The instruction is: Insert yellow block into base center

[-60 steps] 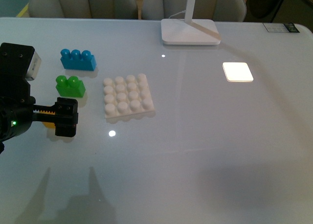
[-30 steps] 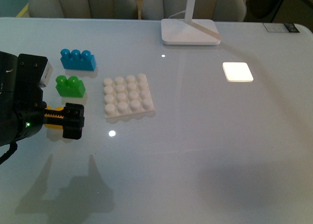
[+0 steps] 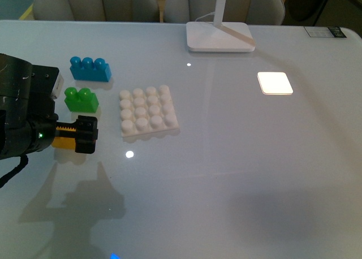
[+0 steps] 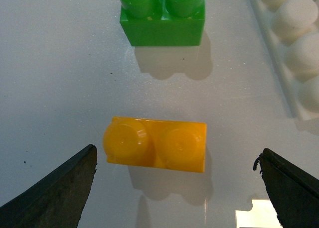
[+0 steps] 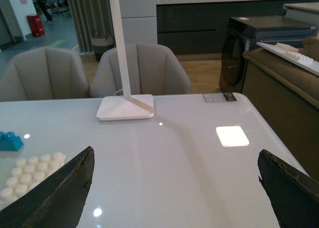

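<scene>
Right now I am seeing my left gripper (image 4: 177, 153) hovering over the yellow block (image 4: 155, 145), jaws spread wide, gripping nothing. That block is lying flat on the table (image 3: 226, 174) between both fingertips, touching neither, just nearer than the green brick (image 3: 81, 99) and left of the base (image 3: 148, 115). My right gripper (image 5: 175, 188) is gaping empty too.

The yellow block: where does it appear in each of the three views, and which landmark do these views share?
Front view: the yellow block is at far left, nearer the camera than the green brick, and partly hidden.
Left wrist view: the yellow block lies in the middle, between the fingers of the open left gripper.
Right wrist view: not in it.
Shared landmark: the base shows in all three.
</scene>
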`<state>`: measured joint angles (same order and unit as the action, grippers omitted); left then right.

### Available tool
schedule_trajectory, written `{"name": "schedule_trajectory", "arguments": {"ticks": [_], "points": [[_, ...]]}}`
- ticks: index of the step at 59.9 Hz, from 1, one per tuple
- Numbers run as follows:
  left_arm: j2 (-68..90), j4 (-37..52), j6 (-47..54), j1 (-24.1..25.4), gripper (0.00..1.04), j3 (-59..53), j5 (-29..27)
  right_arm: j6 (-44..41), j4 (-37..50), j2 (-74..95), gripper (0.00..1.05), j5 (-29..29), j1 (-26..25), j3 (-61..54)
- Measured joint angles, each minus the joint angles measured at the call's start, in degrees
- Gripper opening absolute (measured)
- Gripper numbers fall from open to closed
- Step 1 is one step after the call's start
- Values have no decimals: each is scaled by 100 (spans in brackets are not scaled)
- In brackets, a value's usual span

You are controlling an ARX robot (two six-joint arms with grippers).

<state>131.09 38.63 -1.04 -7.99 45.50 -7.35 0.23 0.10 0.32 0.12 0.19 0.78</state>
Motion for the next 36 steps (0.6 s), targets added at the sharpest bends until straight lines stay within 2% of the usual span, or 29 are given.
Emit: {"name": "schedule_trajectory", "arguments": {"ticks": [15,36], "points": [[83,-76,111,203,97,208,13,0,0,0,96,0,0,0],[216,-116,129,240,97,286,120,0,0,0,96,0,0,0]]}}
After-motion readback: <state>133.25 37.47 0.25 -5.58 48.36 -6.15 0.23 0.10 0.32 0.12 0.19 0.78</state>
